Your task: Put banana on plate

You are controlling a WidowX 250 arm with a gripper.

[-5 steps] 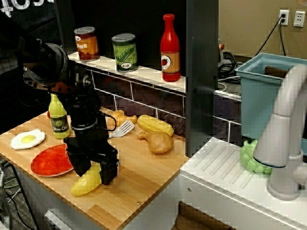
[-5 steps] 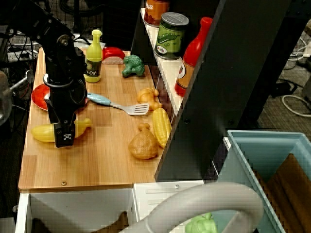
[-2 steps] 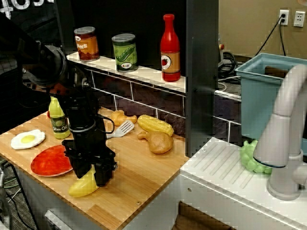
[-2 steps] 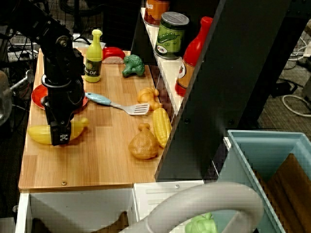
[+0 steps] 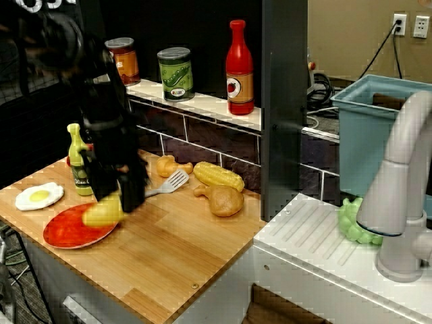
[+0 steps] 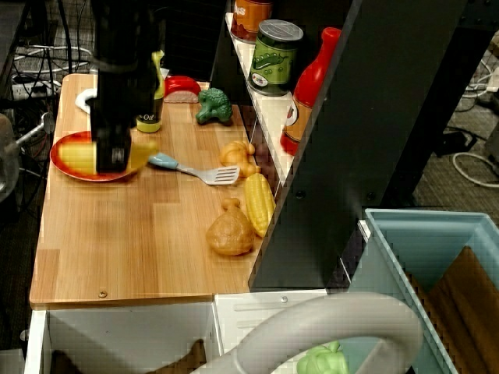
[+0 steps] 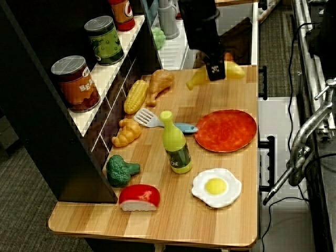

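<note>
Gripper (image 5: 111, 202) clamped across the middle of the banana (image 5: 101, 214), which it carries clear of the counter, above or just beside the near edge of the red-orange plate (image 5: 67, 233); the views disagree on how far over the plate it hangs. The banana's long axis lies roughly level, running crosswise to the jaws, both tapered ends protruding (image 7: 236, 71). Likely risk: released here, the smooth curved toy may strike the raised rim and roll onto the wooden counter (image 5: 189, 250), or, carried further, the arm may knock the olive-oil bottle (image 5: 79, 162) standing just behind the plate.
</note>
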